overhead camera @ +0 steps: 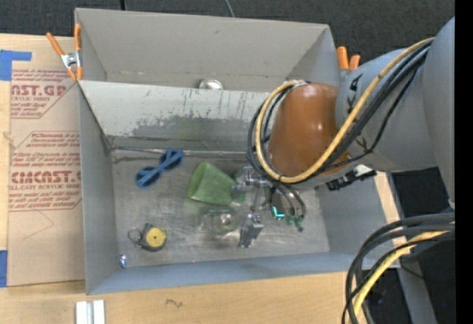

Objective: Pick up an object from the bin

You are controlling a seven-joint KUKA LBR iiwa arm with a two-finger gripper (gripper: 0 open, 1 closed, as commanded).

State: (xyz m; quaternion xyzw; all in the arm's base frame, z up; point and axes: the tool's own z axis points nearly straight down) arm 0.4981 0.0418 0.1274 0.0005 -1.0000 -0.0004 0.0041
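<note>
My gripper [250,232] reaches down to the bin floor right of centre, its fingertips near the front. A small clear, glassy thing [222,221] lies just left of the fingertips. A green wedge-shaped piece [211,183] rests a little farther back and left, close beside the gripper body. I cannot make out anything between the fingers.
Blue scissor-like handles [159,168] lie at the back left of the floor. A small yellow and black round tape measure [152,238] sits at the front left. A shiny round thing [210,84] rests high on the back wall. The arm's orange cover and cables hang over the right side.
</note>
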